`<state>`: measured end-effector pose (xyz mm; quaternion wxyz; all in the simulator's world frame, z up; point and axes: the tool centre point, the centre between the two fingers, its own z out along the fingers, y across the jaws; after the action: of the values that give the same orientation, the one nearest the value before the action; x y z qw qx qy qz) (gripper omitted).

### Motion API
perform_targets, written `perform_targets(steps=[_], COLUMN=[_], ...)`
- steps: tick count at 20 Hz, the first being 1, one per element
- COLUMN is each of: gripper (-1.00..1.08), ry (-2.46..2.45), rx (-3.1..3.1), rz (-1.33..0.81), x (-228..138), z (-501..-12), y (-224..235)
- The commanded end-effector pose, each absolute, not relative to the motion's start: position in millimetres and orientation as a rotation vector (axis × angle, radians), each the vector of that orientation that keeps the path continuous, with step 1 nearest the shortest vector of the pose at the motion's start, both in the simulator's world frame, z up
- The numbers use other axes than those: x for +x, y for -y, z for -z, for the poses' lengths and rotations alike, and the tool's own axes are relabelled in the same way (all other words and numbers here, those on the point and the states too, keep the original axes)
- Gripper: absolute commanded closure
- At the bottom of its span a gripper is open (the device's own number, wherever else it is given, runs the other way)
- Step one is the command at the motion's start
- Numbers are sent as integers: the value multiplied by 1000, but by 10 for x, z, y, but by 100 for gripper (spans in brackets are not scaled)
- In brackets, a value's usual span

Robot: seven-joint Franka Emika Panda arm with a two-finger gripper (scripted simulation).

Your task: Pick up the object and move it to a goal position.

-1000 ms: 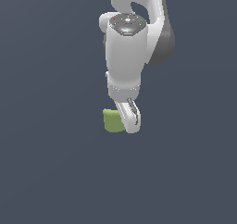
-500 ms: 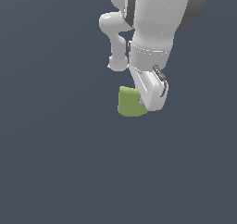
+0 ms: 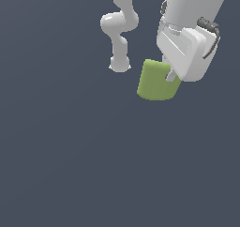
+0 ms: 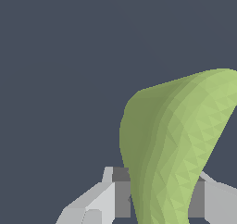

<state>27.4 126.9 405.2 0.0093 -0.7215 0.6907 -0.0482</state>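
Gripper (image 4: pixel 157 197) fingers (image 4: pixel 115 195) are seen clamped on the yellow-green object (image 3: pixel 157 80), one finger pressed against each side of it. The object (image 4: pixel 180 144) is held between the fingertips and projects beyond them, curving to one side. Nothing but dark, plain background is observed beneath the gripper (image 3: pixel 172 76).

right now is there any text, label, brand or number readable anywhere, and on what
None: no words, labels, brands or numbers can be read in either view.
The yellow-green object is plain and unmarked.
The gripper and the white arm carry no readable print.
The dark grey background is bare of any sign.
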Motion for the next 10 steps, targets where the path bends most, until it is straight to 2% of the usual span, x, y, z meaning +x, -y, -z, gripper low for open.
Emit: perform_targets(steps=[1, 10], gripper=[108, 108], ry=[-2194, -2291], rx=[-2217, -2112], rz=[160, 187], x=[251, 231], z=[-4248, -4809], y=[-1416, -1858])
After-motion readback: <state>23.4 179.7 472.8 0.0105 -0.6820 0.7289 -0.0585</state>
